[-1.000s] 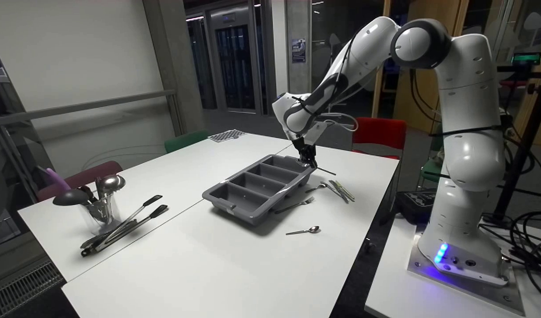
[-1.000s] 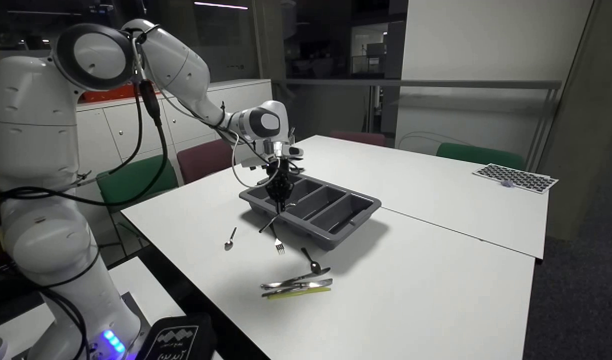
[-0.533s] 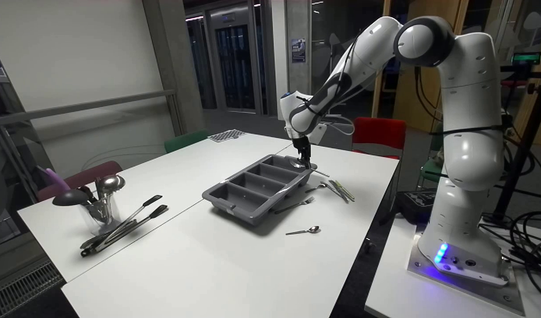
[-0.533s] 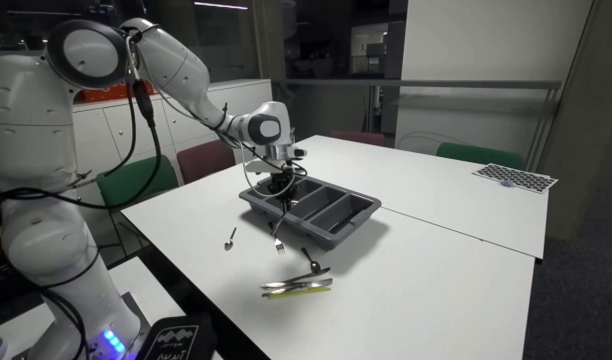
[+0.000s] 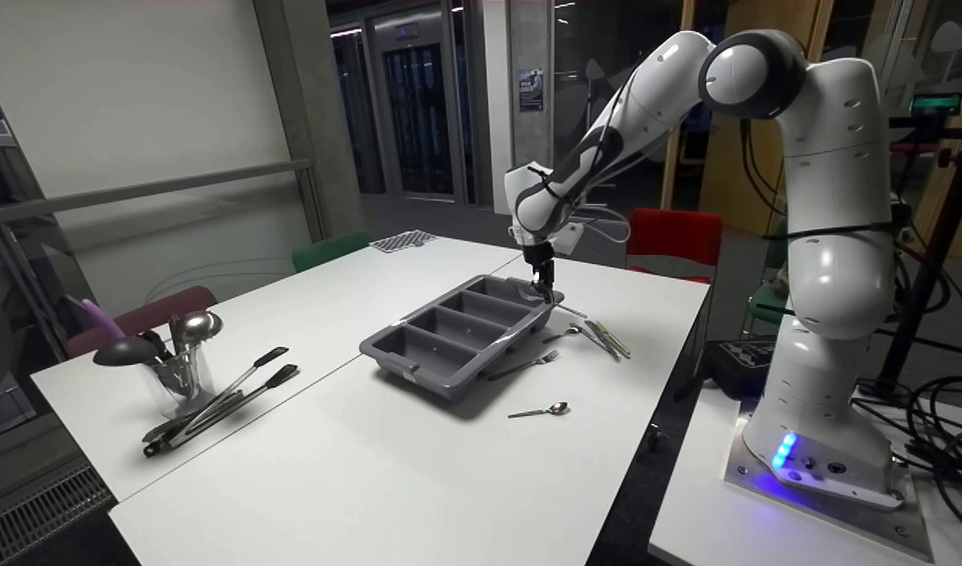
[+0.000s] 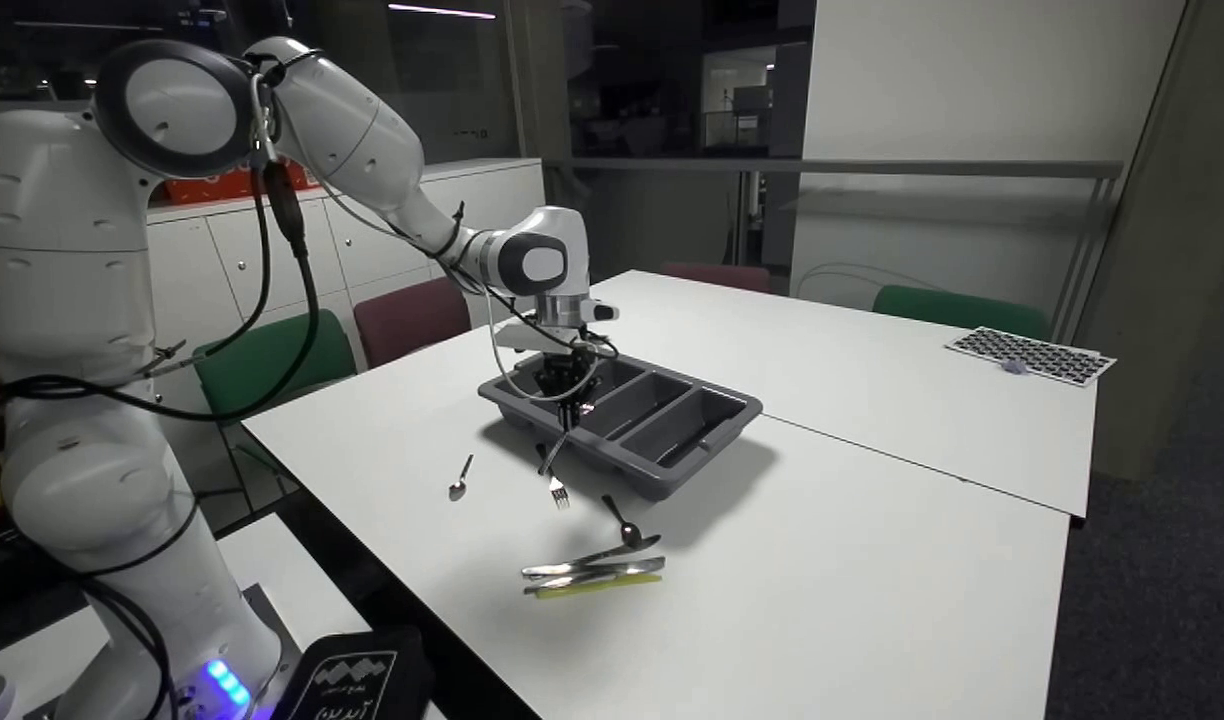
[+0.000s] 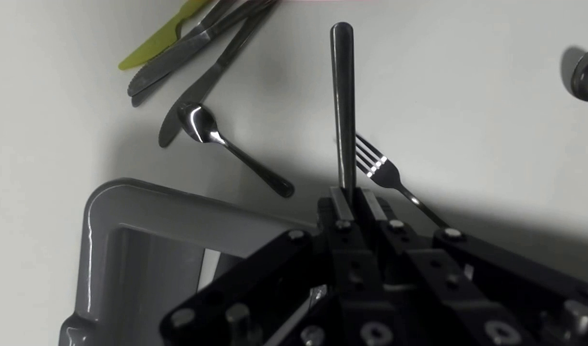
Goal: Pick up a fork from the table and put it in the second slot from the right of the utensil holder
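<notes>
My gripper (image 7: 355,202) is shut on the handle of a slim silver fork (image 7: 343,96), which sticks out from between the fingertips. In both exterior views the gripper (image 5: 548,299) (image 6: 569,425) points down at the tray's robot-side rim, above the white table (image 6: 852,560). The held fork's handle (image 6: 552,455) slants down toward the robot. Its head (image 6: 586,407) shows small on the tray side and is hidden in the wrist view. The dark grey utensil holder (image 5: 406,369) (image 6: 707,465) has several parallel slots. One slot in from the edge (image 6: 640,408) looks bare.
Another fork (image 6: 558,490) lies below the held one on the table. Spoons (image 6: 628,530) (image 6: 459,487) and several knives (image 6: 592,570), with a yellow-green one (image 5: 616,339), lie nearby. Tongs (image 5: 222,405) and a glass of ladles (image 5: 178,381) stand across the table.
The gripper has turned more upright and shifted slightly, carrying the fork with it. The fork's handle end has moved a little along the tray's side. The tray and loose cutlery have not moved.
</notes>
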You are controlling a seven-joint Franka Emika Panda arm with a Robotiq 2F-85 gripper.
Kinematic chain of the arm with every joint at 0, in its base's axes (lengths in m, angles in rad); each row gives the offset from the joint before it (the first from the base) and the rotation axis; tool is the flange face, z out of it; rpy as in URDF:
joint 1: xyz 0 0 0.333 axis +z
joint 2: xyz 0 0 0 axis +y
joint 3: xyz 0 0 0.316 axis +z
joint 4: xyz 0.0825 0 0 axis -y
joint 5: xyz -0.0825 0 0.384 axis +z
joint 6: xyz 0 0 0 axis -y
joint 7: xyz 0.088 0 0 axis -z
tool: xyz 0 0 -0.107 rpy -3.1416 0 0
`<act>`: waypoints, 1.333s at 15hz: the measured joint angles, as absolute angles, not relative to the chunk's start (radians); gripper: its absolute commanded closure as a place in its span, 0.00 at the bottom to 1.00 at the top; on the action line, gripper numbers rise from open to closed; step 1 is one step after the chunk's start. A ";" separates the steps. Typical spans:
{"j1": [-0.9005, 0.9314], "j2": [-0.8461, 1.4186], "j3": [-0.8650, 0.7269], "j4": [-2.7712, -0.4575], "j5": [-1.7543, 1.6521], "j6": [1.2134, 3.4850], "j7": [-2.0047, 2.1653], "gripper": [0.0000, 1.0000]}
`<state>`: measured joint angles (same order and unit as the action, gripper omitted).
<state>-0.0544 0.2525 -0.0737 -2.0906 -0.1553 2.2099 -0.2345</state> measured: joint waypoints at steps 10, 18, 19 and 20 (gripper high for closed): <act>-0.057 0.251 -0.073 -2.010 -0.141 2.150 -0.236 0.98; -0.094 0.292 -0.053 -1.761 0.041 1.967 -0.500 0.98; -0.105 0.311 -0.048 -1.722 0.067 1.934 -0.534 0.98; -0.112 0.335 -0.045 -1.678 0.083 1.891 -0.552 0.98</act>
